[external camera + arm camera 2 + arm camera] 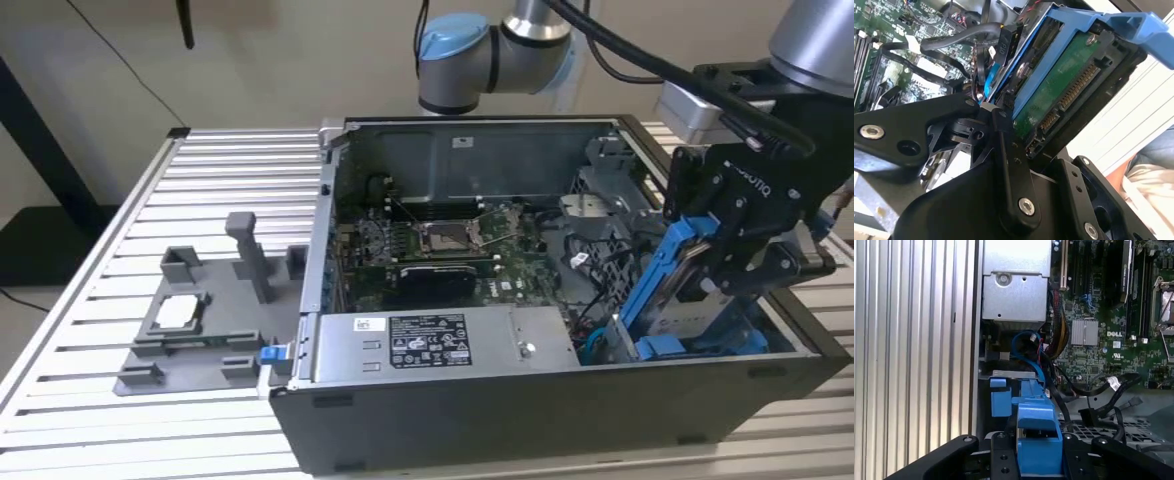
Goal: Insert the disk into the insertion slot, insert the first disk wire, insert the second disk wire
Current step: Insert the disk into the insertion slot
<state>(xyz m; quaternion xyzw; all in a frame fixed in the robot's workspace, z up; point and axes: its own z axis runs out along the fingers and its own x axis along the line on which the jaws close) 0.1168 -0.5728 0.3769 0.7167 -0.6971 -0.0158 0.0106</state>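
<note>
The disk [693, 288] stands on its end in its blue carrier [654, 285], at the corner of the open computer case [441, 420] on the exterior view's right. Its low end seems to be down in the insertion slot [701, 347], a bay with blue trim. Most of the disk sticks up above the slot, so it looks only partly in. The gripper [742, 262] is clamped on the disk with its black fingers [1004, 150] pressed to the sides, likely so the disk stays straight and does not slip. In the second wrist view the disk's green board [1064, 85] and plug pins face out, which looks right for wires to reach them. Black wires [1104, 386] lie loose near the bay, beside the motherboard [441, 240], and are not plugged into the disk. The grey power-supply box [434, 345] sits just beside the slot. The case rests on a ribbed metal table [160, 200].
</note>
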